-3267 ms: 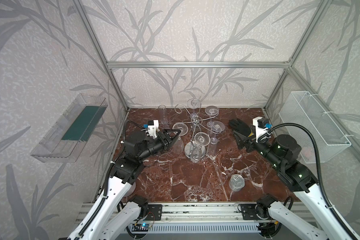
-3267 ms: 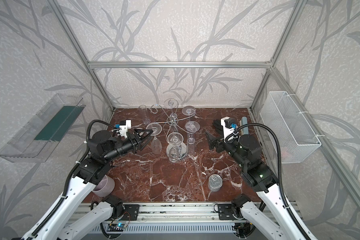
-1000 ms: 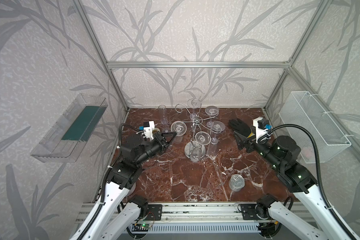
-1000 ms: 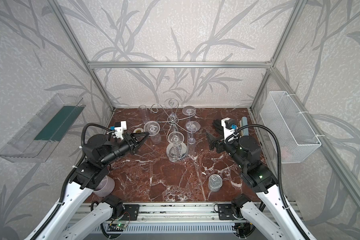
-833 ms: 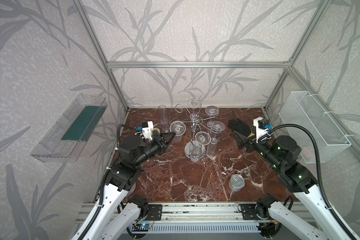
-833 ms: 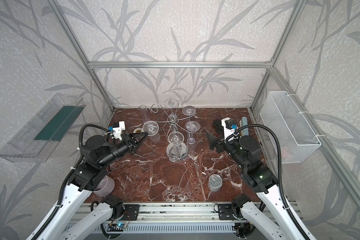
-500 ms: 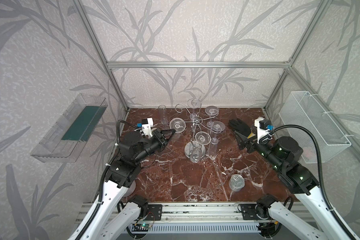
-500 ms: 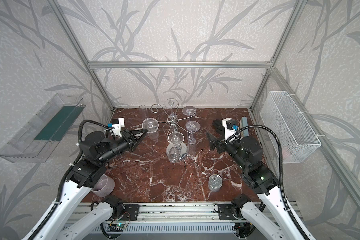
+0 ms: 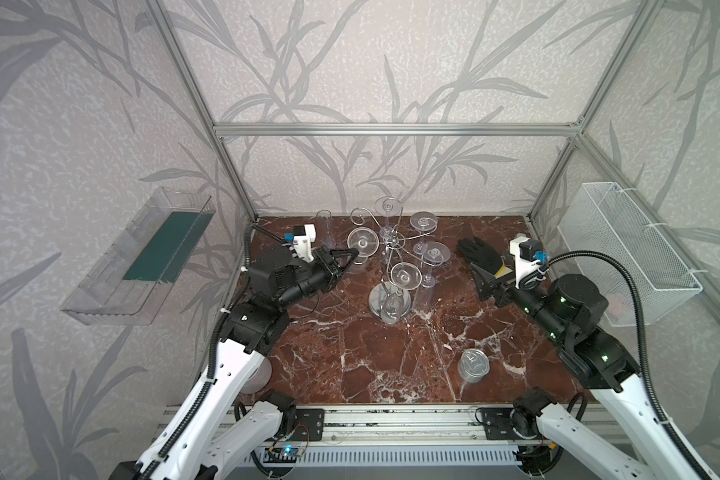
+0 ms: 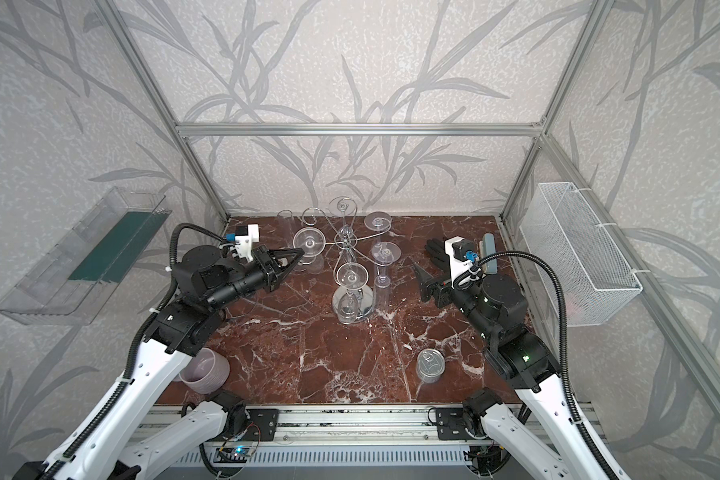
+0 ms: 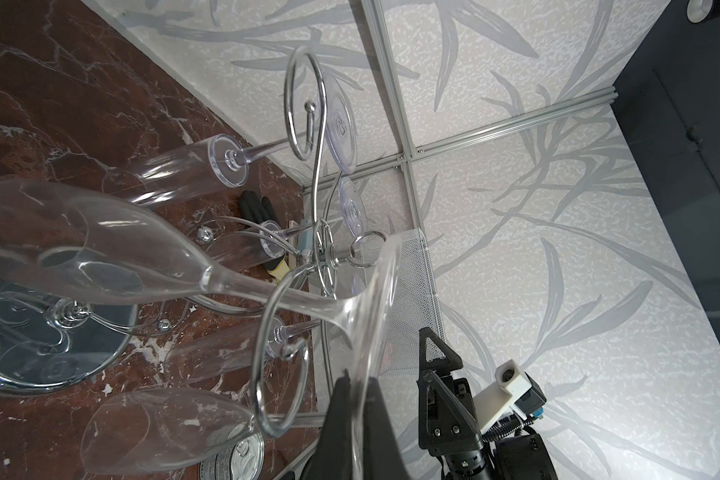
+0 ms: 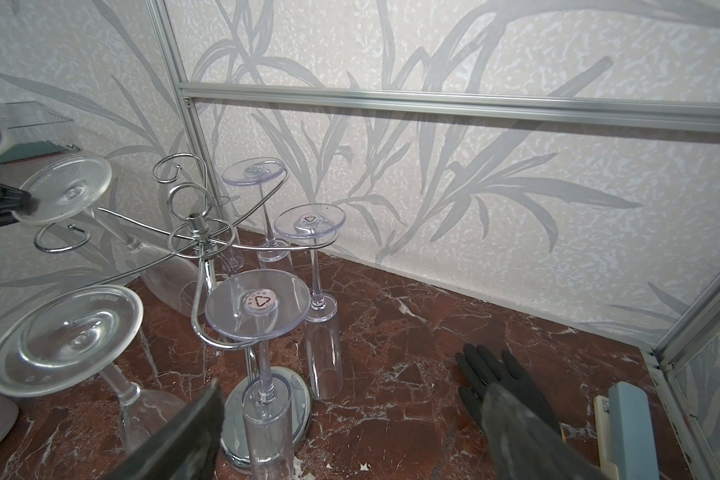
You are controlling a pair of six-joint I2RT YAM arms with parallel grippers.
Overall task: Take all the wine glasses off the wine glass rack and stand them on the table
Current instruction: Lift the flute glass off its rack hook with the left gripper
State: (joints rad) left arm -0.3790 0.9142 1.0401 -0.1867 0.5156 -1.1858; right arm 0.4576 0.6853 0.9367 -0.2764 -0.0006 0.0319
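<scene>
Left gripper (image 9: 355, 252) clamps one wine glass (image 9: 366, 239) (four more on the wine glass rack (image 9: 376, 296)); right gripper (image 12: 352, 386) gapes empty.

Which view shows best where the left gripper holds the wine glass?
The left wrist view: up close, the left gripper is shut on the foot rim of the wine glass, edge-on. The right wrist view shows that pinch small, at the picture's edge. Both top views show only the fingertips meeting the foot from above.
</scene>
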